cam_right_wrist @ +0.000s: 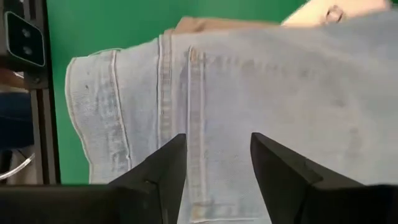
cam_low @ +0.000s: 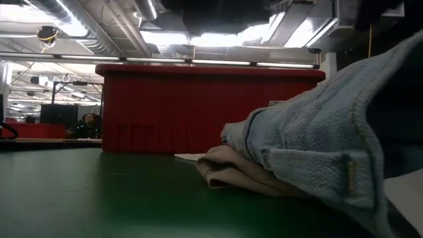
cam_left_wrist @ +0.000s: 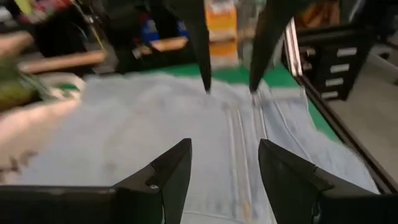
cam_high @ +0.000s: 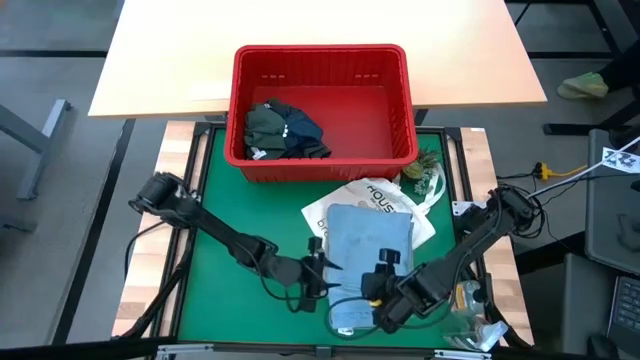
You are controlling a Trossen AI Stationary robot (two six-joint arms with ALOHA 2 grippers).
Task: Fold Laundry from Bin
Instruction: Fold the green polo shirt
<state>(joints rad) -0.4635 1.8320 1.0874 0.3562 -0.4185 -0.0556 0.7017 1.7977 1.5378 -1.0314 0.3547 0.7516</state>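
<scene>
Green mat (cam_high: pixel 215 250) holds the red bin (cam_high: pixel 322 150) and light blue shirt (cam_high: pixel 368 240).

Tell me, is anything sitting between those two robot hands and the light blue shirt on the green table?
Nothing visible is. The left hand and right hand both hang open directly over the light blue denim shirt, with only air between. The shirt itself lies on a white printed tote bag and a beige garment.

Two dark, slim jointed arms are showing against the green mat, each built of black tubular links with bulkier rounded joints. Black cables are trailing along the left arm (cam_high: pixel 215 235) and looping near the right arm (cam_high: pixel 470 240). Each gripper is ending in two black, wedge-shaped, tapering fingers (cam_right_wrist: pixel 155 177).
</scene>
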